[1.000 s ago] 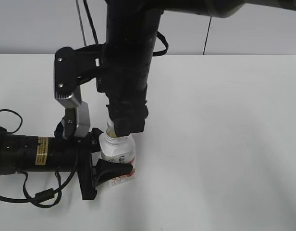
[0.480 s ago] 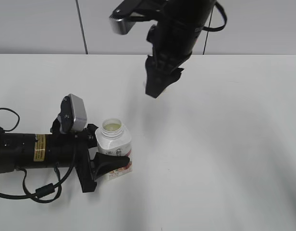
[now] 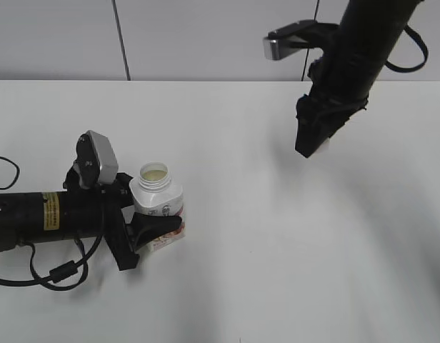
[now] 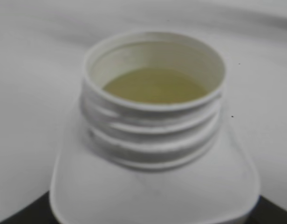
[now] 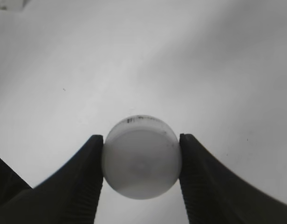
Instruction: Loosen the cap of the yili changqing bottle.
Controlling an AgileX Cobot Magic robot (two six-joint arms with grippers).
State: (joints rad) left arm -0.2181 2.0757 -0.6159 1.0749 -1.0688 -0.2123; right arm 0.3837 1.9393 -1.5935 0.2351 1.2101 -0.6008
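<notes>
Your table (image 3: 248,286) is white, and the bottle (image 3: 159,204) stands upright at about eight o'clock in the exterior view, its long axis vertical. Your left gripper (image 3: 145,229) comes in from nine o'clock and its jaws are closed against the bottle's lower body; the left wrist view shows only dark corners beside it. The neck is bare, with threads showing and pale liquid inside.

Your right gripper (image 3: 309,146) hangs above the table at about two o'clock, well apart from the bottle. Its jaws are pinched on the cap (image 5: 141,157), one on each side of the rim.

So the cap is already off; any return to the neck runs toward eight o'clock. In the exterior view the cap is only a pale sliver.
</notes>
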